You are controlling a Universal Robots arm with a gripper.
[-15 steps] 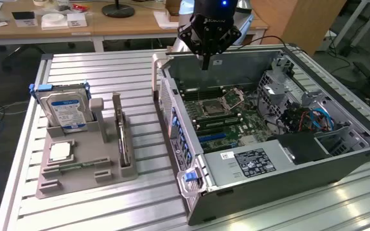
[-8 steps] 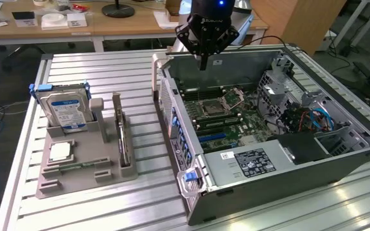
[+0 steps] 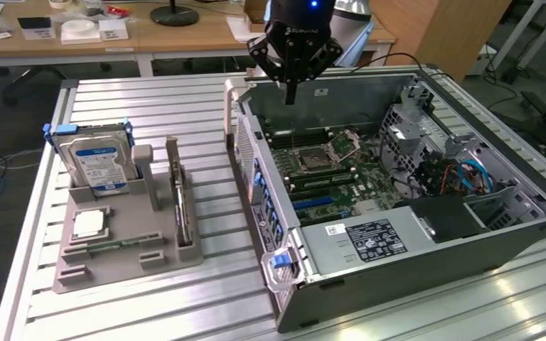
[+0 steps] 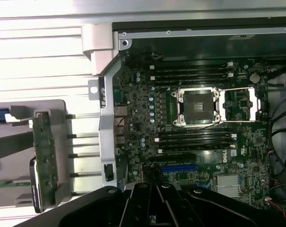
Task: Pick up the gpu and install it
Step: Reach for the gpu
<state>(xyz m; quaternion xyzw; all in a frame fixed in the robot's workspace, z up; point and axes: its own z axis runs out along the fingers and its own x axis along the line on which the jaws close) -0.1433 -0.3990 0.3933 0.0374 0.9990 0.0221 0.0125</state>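
Exterior view | claw (image 3: 290, 98) together, empty | gpu (image 3: 184, 213) well apart, the exterior view's left

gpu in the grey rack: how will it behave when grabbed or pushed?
Likely stiff: the gpu looks like a thin flat board. Probably light for its length. Standing on edge in a slot of the rack, it may tip if pushed sideways.
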